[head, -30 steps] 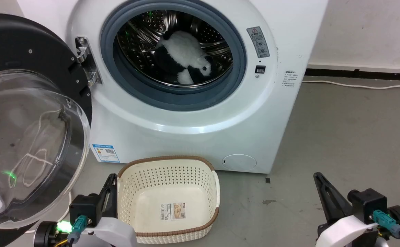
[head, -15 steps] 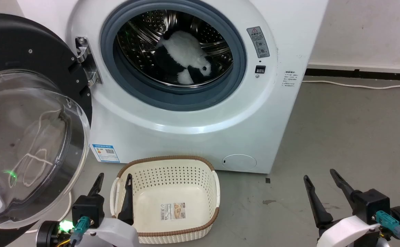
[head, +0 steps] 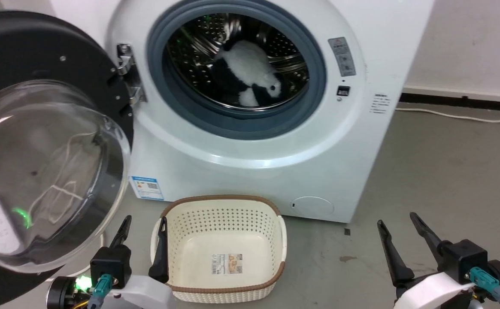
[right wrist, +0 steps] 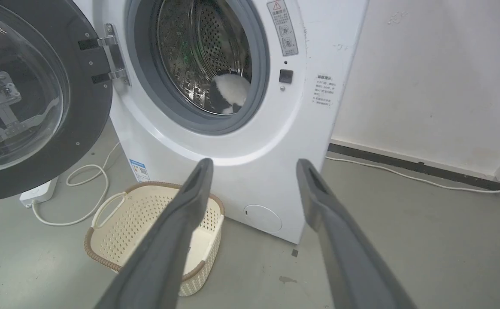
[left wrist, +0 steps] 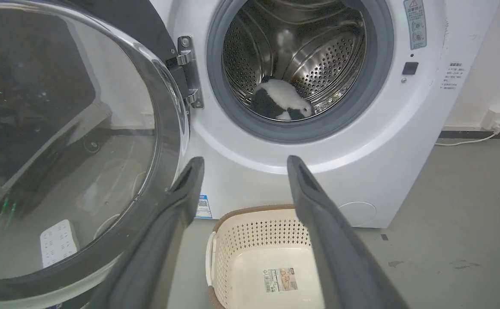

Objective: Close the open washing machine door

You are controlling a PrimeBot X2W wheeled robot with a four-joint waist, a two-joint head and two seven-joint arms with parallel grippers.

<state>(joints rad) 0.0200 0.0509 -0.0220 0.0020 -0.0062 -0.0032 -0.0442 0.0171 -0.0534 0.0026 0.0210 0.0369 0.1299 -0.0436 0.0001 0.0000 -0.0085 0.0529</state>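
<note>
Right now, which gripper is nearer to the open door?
The left gripper: in the head view it is close under the door, at the left edge of the basket. The right gripper is on the basket's far side.

The left gripper (head: 144,219) and right gripper (head: 396,219) have long dark fingers (head: 160,253), a black box (head: 466,257), a teal plug (head: 481,274) and a white cover (head: 430,289).
</note>
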